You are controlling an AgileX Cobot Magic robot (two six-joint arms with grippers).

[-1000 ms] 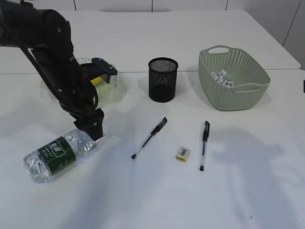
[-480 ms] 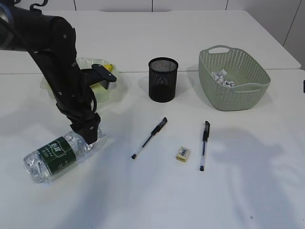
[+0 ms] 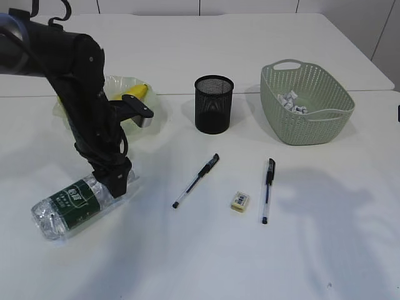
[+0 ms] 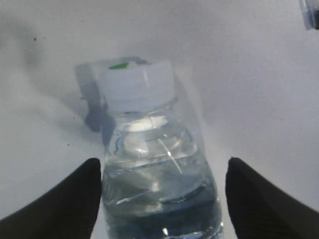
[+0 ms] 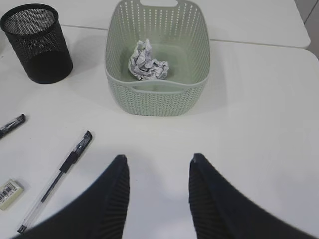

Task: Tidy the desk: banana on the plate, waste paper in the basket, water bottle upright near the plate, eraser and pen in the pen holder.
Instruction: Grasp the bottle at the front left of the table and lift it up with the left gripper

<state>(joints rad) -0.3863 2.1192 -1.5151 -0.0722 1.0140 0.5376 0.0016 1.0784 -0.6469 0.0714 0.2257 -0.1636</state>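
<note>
The water bottle (image 3: 70, 204) lies on its side at the front left, its white cap (image 4: 137, 89) pointing away from my left wrist camera. My left gripper (image 3: 119, 185) (image 4: 163, 162) stands open astride the bottle's clear shoulder (image 4: 159, 189), one finger on each side and neither clamped on it. The banana (image 3: 137, 92) rests in the plate (image 3: 115, 83) behind the left arm. Waste paper (image 5: 147, 62) lies in the basket (image 3: 306, 119) (image 5: 157, 94). Two pens (image 3: 197, 180) (image 3: 267, 189) and the eraser (image 3: 240, 201) lie on the table in front of the pen holder (image 3: 214, 104). My right gripper (image 5: 159, 158) hangs open and holds nothing.
The white table (image 3: 206, 256) carries all of this. In the right wrist view the pen holder (image 5: 37, 42) stands at top left, with one pen (image 5: 55, 181) and the eraser (image 5: 10, 193) at lower left. The right arm does not show in the exterior view.
My left arm has swung down and slightly left over the bottle's neck end, uncovering the banana. The bottle, pens and eraser have not moved.
</note>
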